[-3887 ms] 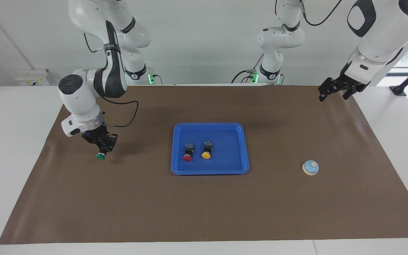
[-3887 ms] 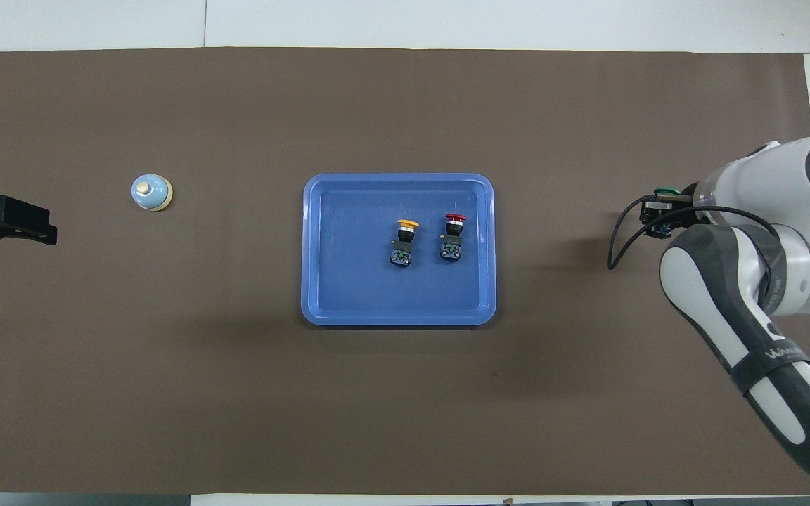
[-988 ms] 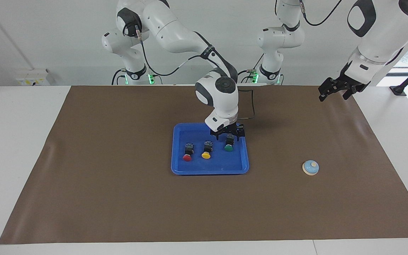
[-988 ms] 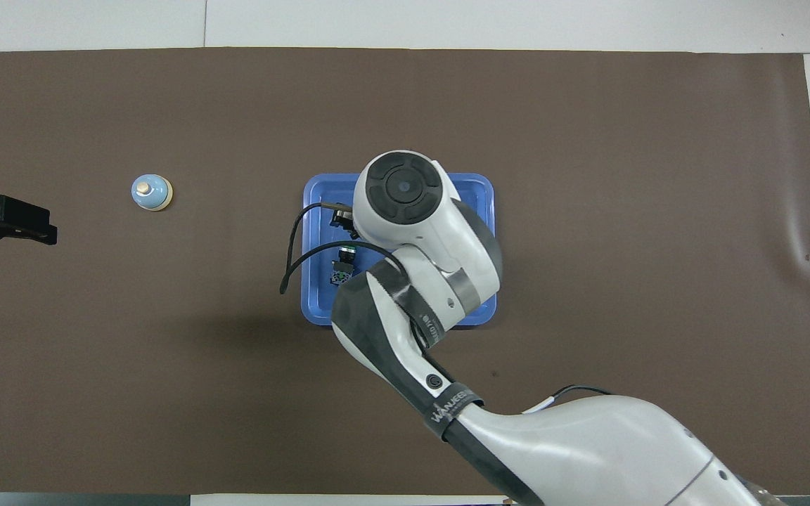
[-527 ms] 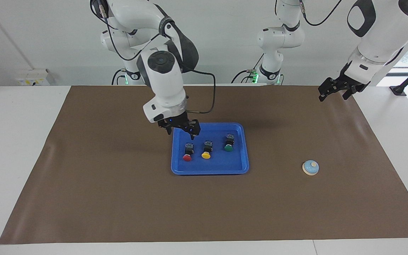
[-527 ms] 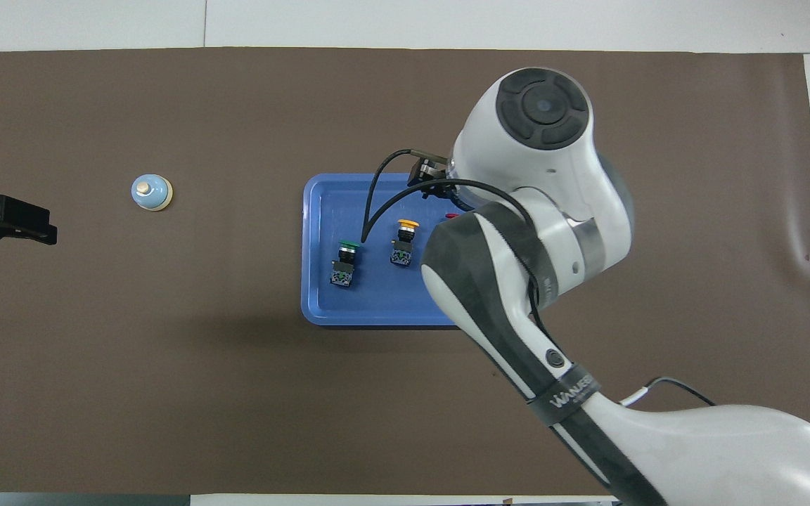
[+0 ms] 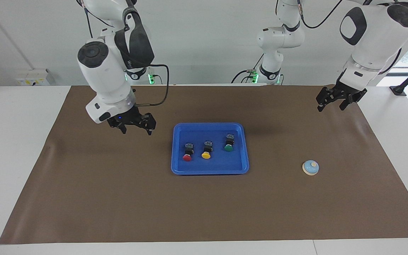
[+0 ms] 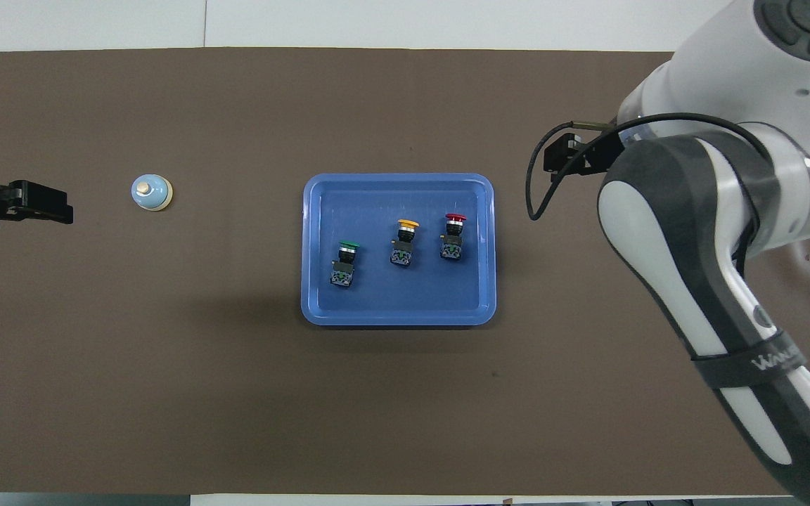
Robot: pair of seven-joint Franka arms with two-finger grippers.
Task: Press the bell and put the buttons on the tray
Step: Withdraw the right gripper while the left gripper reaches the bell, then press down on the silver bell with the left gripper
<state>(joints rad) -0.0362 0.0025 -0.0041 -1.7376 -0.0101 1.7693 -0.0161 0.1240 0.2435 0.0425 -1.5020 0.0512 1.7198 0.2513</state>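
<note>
Light-blue, the bell [image 7: 310,167] sits on the table [image 7: 119,198] toward the left arm's end, low in the facing frame. The three buttons [image 7: 206,154] lie in the tray [image 7: 210,172] mid-frame. The left hand [image 7: 331,103] hangs nearest, higher in that frame; apart or together, I cannot tell. The right hand [image 7: 136,129], spread and empty, hovers beside the tray. The overhead view puts the left hand level with the bell; the facing view shows it raised.

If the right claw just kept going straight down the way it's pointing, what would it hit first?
Most likely the bare brown mat. The right claw hangs open, pointing down over the mat beside the tray, toward the right arm's end; nothing shows beneath it, though depth is uncertain.
</note>
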